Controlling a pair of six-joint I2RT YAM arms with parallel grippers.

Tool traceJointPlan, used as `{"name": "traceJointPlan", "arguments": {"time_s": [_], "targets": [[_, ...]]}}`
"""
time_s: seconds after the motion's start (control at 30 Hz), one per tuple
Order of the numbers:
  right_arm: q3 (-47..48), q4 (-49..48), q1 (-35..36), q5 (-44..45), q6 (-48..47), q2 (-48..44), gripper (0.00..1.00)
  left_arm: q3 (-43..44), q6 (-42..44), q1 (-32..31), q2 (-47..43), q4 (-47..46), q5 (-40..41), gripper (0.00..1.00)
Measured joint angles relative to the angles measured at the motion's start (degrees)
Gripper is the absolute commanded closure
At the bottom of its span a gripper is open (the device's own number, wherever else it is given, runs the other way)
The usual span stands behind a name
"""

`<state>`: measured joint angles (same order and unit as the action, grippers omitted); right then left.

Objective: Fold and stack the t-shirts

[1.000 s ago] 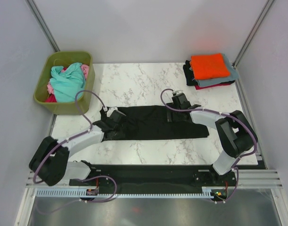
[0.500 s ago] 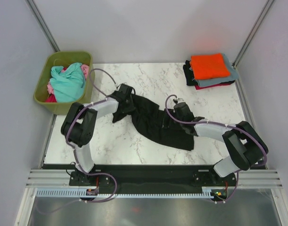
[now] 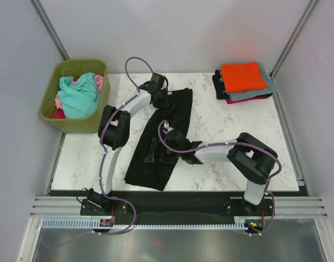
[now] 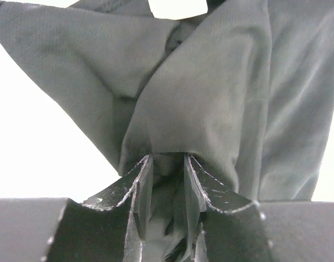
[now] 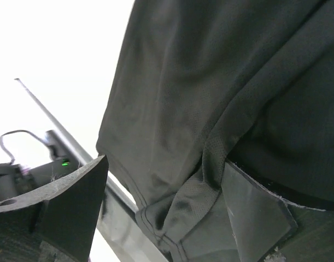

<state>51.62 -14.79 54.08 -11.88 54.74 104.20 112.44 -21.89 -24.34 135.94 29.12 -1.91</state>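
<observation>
The large black t-shirt (image 3: 180,112) lies in a long diagonal strip from the far middle of the table to the near left. My left gripper (image 3: 162,97) is stretched far out and is shut on the shirt's far end; the left wrist view shows the jaws (image 4: 168,158) pinching a fold of the black cloth (image 4: 210,98). My right gripper (image 3: 168,146) sits over the shirt's middle. In the right wrist view its jaws (image 5: 164,164) stand wide apart, with the black cloth (image 5: 210,71) and its hem bunched loosely between them.
A folded stack (image 3: 243,77) with orange on top, then grey-blue, magenta and black, sits at the back right corner. An olive-green tub (image 3: 49,106) at the back left holds teal, pink and red shirts. Grey walls enclose the table.
The black shirt swung from lying crosswise to a far-to-near diagonal. My left gripper carried its end to the far middle. My right gripper moved left and nearer, and its jaws now stand apart.
</observation>
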Motion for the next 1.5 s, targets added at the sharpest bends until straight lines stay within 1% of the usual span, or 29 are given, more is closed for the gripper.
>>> {"name": "traceJointPlan", "arguments": {"time_s": [0.13, 0.17, 0.27, 0.3, 0.37, 0.47, 0.57, 0.63, 0.67, 0.77, 0.9, 0.97, 1.03, 1.07, 1.17, 1.23, 1.27, 1.4, 1.5], "targets": [[0.83, 9.66, 0.04, 3.93, -2.71, -3.50, 0.09, 0.48, 0.61, 0.98, -0.15, 2.16, -0.11, 0.61], [0.83, 12.20, 0.11, 5.11, -3.65, -4.72, 0.07, 0.48, 0.70, 1.33, -0.22, 2.56, 0.02, 0.60], [1.05, 20.35, 0.28, 8.68, -6.64, -9.81, 0.05, 0.48, 1.55, 2.32, -1.05, 3.91, 0.87, 0.54], [1.57, 23.15, 0.37, 9.73, -7.82, -11.63, 0.04, 0.48, 2.05, 2.60, -1.70, 4.31, 1.49, 0.49], [3.80, 28.09, 0.46, 11.21, -9.84, -14.56, 0.02, 0.48, 3.19, 3.10, -3.58, 5.01, 2.58, 0.46], [10.95, 34.32, 0.46, 13.35, -14.21, -16.92, 0.02, 0.63, 5.25, 3.50, -7.65, 5.16, 4.42, 0.44], [16.79, 36.96, -0.35, 15.89, -17.42, -17.31, 0.03, 1.33, 6.60, 3.34, -13.38, 4.98, 6.73, 0.44], [19.21, 37.73, -2.67, 16.61, -19.19, -17.05, 0.05, -0.28, 6.60, 3.30, -18.08, 4.15, 8.02, 0.44], [20.63, 38.47, -4.52, 16.87, -20.13, -16.31, 0.06, -2.54, 6.54, 3.21, -21.64, 3.54, 8.79, 0.45], [28.00, 40.22, -10.73, 18.25, -22.82, -10.29, 0.07, -15.26, 4.85, 3.19, -34.40, 1.81, 10.32, 0.47], [46.25, 43.23, -15.67, 21.11, -27.15, 6.08, 0.07, -40.48, 0.42, 2.64, -51.52, -3.43, 9.84, 0.49], [55.52, 45.07, -16.46, 22.77, -28.89, 14.58, 0.07, -51.89, -2.21, 1.22, -56.50, -4.83, 8.31, 0.49], [65.09, 46.82, -17.07, 24.22, -30.18, 23.26, 0.09, -61.68, -4.94, -1.62, -59.23, -6.67, 6.58, 0.49], [69.16, 47.17, -17.27, 24.70, -30.69, 27.58, 0.10, -65.16, -6.08, -3.13, -59.82, -6.97, 5.73, 0.49], [77.68, 49.62, -17.94, 25.77, -31.52, 37.68, 0.10, -72.15, -8.70, -7.28, -61.09, -9.07, 3.89, 0.49], [80.46, 50.75, -18.36, 26.25, -31.69, 42.38, 0.10, -74.64, -10.08, -8.33, -61.90, -10.86, 2.91, 0.49], [81.94, 50.97, -18.51, 28.15, -32.59, 44.39, 0.10, -75.63, -10.75, -8.50, -62.10, -12.02, 2.34, 0.49], [85.46, 51.67, -18.86, 28.26, -32.48, 46.36, 0.10, -78.73, -13.44, -9.22, -61.31, -17.42, 0.07, 0.50], [88.83, 51.54, -19.52, 28.37, -32.54, 48.54, 0.10, -80.91, -16.11, -11.10, -59.45, -21.22, -1.31, 0.50]]}}
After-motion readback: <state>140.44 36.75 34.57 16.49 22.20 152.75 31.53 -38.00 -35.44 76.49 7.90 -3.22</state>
